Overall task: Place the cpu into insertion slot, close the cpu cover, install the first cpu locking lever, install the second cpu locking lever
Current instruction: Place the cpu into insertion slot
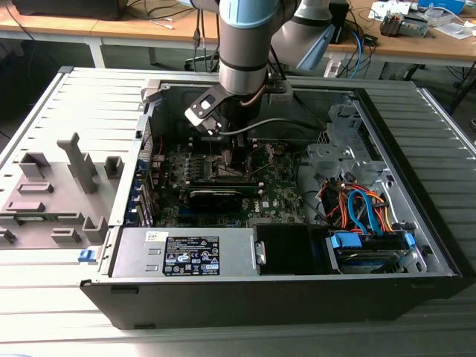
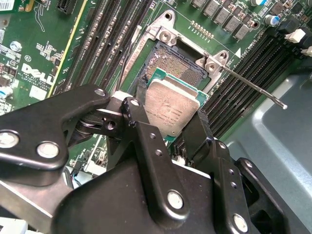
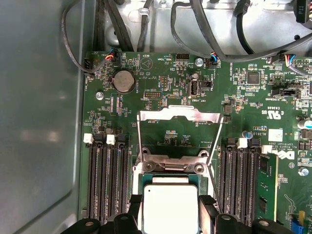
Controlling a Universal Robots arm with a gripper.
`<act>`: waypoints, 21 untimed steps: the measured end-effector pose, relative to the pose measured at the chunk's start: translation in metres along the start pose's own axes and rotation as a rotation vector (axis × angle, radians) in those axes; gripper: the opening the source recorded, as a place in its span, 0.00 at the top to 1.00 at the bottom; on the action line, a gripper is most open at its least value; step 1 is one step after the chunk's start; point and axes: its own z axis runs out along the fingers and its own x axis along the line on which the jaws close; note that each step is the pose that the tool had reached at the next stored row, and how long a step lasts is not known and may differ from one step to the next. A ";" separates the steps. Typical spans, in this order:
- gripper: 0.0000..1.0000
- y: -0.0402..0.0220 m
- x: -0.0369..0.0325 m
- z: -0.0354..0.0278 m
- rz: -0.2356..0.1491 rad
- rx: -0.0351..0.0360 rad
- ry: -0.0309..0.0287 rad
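My gripper [image 2: 170, 116] is shut on the cpu [image 2: 171, 108], a silver square plate with a green edge. It hangs just over the insertion slot [image 2: 170, 61], whose dark pin field shows beyond the chip's far edge. In the first wrist view the cpu [image 3: 169, 210] sits between the two black fingers [image 3: 134, 204] of the gripper [image 3: 169, 204]. The metal cpu cover [image 3: 178, 115] is swung open and lies back on the board. A thin locking lever [image 2: 253, 90] sticks out free beside the slot. In the exterior view the gripper [image 1: 236, 160] reaches down into the open computer case [image 1: 416, 245].
Rows of black memory slots [image 3: 105, 180] flank the socket on both sides, with one green module [image 3: 267, 185]. A long black card [image 1: 216, 197], a power supply [image 1: 186, 253], coloured cables [image 1: 357, 208] and a drive [image 1: 368, 249] fill the case. Grey fixtures [image 1: 52, 193] stand at the exterior view's left.
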 end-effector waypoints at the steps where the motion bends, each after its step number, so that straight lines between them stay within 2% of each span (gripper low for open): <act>1: 0.45 0.0000 0.0000 0.0004 0.000 0.0000 0.0000; 8: 0.45 -0.0001 -0.0002 0.0024 0.000 0.0000 -0.0001; 10: 0.45 0.0000 -0.0007 0.0080 0.000 -0.0001 -0.0002; 12: 0.45 -0.0111 -0.0009 0.0195 0.004 0.0000 -0.0018; 21: 0.45 -0.0100 -0.0021 0.0229 0.012 0.0001 -0.0021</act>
